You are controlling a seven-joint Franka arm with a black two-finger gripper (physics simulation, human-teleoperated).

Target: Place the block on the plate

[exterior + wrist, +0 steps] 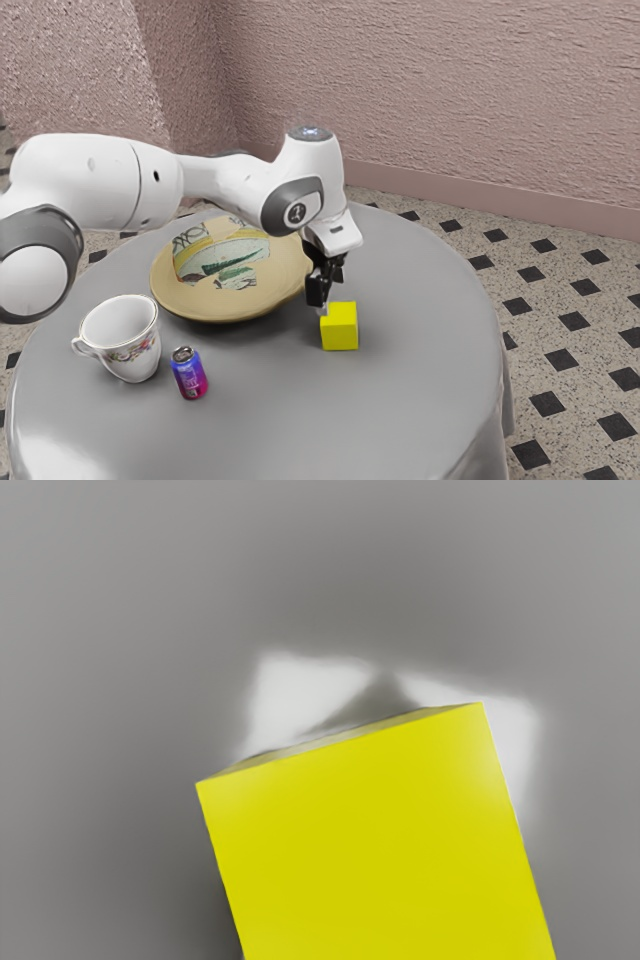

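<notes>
Yellow block [339,328] near plate [240,305], just under pincer [324,304]; cannot tell if spread or pinching.

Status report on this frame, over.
Gripper low at yellow block. Block on gray tablecloth, off plate. Floral teacup and soda can look clear of its path.

Grey table [420,400] with plate [172,291], cup [128,352], can [189,374], block [340,330]
</notes>
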